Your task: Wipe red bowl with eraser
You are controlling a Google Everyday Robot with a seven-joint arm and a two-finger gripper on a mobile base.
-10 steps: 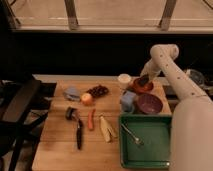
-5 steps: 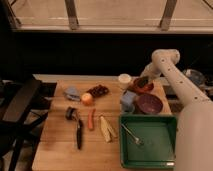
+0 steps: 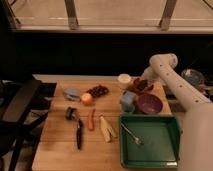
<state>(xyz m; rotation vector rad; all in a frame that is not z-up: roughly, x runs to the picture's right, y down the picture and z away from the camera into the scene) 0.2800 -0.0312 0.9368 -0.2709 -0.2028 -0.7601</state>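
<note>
The red bowl [image 3: 144, 87] sits at the back right of the wooden table, just behind the dark purple bowl [image 3: 149, 104]. It is partly covered by my gripper [image 3: 137, 85], which reaches down from the white arm [image 3: 167, 75] onto the bowl's middle. The gripper is shut. The eraser is hidden; I cannot tell whether it is in the gripper.
A white cup [image 3: 124, 80] and a blue cup [image 3: 128, 101] stand close to the left of the bowls. A green tray [image 3: 172, 142] with a fork [image 3: 132, 135] lies at the front right. An apple [image 3: 87, 98], grapes [image 3: 98, 91], a carrot [image 3: 91, 119] and a black-handled tool [image 3: 79, 132] lie at mid-table.
The gripper has shifted slightly down and to the left over the red bowl. Nothing else has moved.
</note>
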